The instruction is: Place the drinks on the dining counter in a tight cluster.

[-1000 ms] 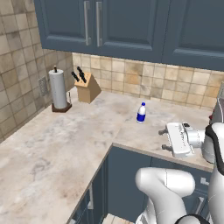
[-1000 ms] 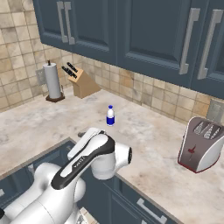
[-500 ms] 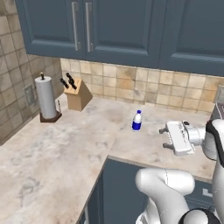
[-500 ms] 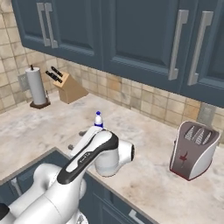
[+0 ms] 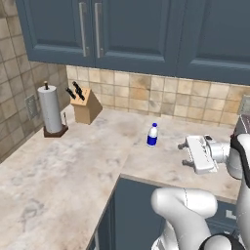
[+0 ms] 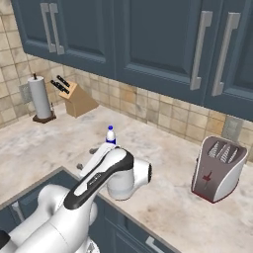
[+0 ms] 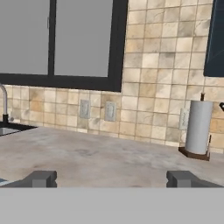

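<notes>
The water bottle [image 5: 153, 135] stands upright on the worktop [image 5: 73, 161], ahead of me and near the tiled back wall. My fingers [image 5: 185, 154] hang over the worktop to its right, apart from it. Far left in the corner stands the paper roll [image 5: 51, 109], with the knife block [image 5: 84, 106] just right of it against the wall. The toaster [image 6: 218, 168] sits well off to the right. Cupboards [image 5: 127, 29] hang above the back wall.
</notes>
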